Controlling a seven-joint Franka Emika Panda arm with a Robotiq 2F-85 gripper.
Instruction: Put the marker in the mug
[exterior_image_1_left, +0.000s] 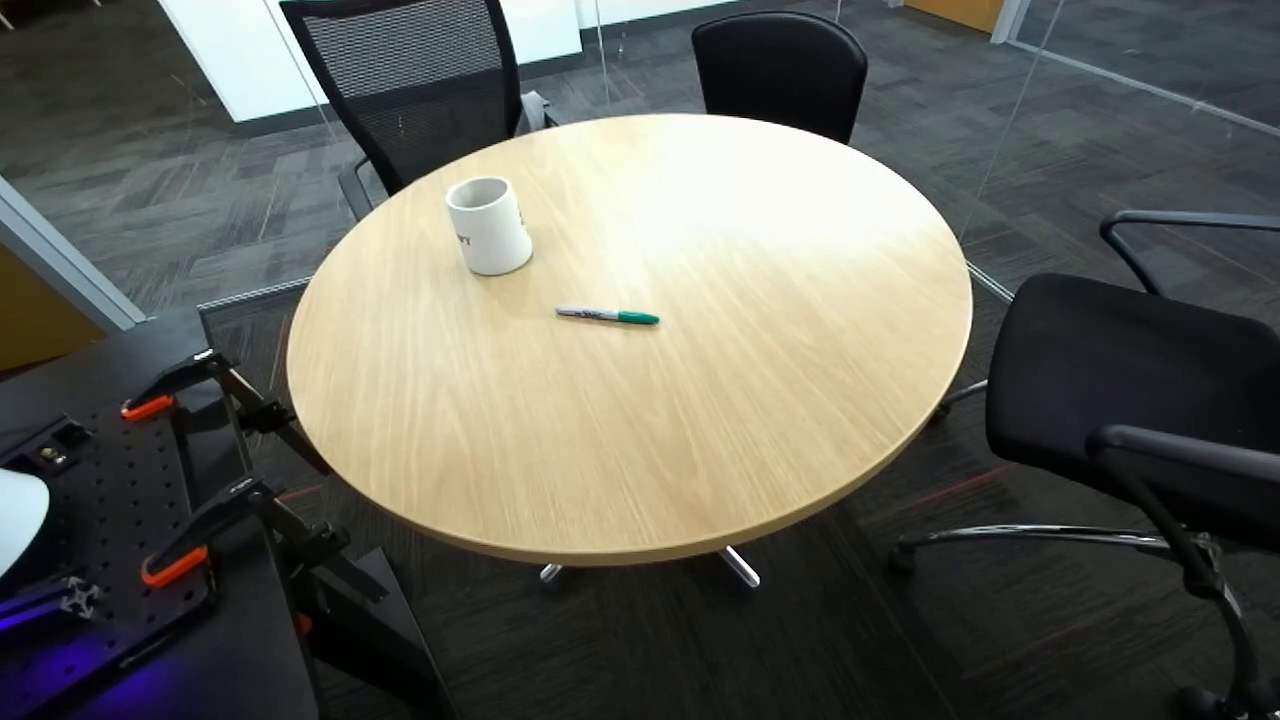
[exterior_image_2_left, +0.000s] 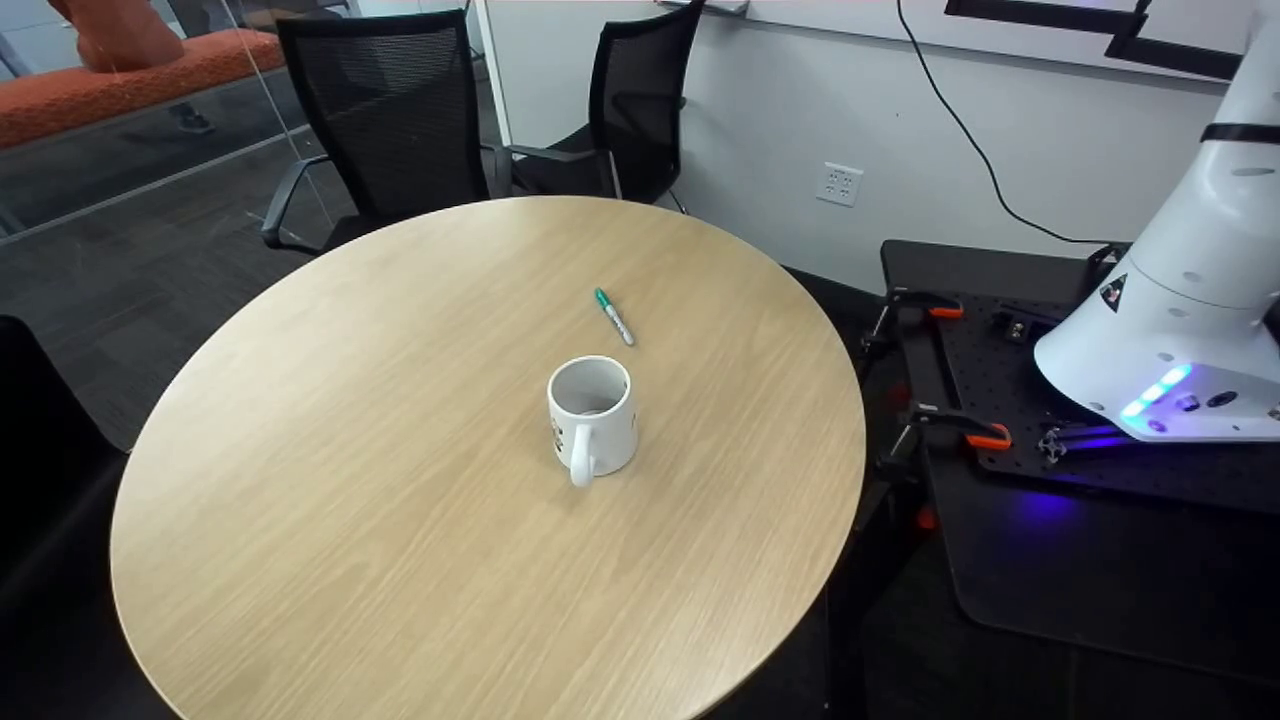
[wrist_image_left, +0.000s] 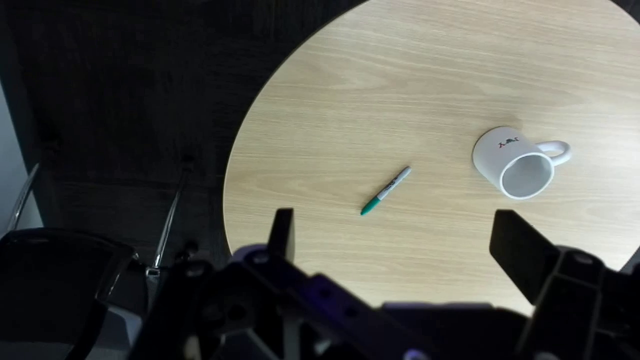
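The marker is a grey pen with a green cap. It lies on the round wooden table in both exterior views (exterior_image_1_left: 607, 316) (exterior_image_2_left: 614, 317) and in the wrist view (wrist_image_left: 386, 191). The white mug stands upright a short way from the marker, also in both exterior views (exterior_image_1_left: 490, 235) (exterior_image_2_left: 612, 440). In the wrist view the mug (wrist_image_left: 495, 154) is at the right, its handle pointing right. My gripper (wrist_image_left: 395, 214) shows only in the wrist view. Its fingers are wide apart with nothing between them, above the table. The marker appears just beyond the fingertips, between them.
The round wooden table (exterior_image_1_left: 640, 430) has black chairs (exterior_image_1_left: 780, 75) (exterior_image_2_left: 385, 120) around it. A black stand (exterior_image_2_left: 1060, 560) beside the table carries the white arm base (exterior_image_2_left: 1160, 350) and orange-tipped clamps (exterior_image_1_left: 175, 567). A white wall (exterior_image_2_left: 760, 150) is behind.
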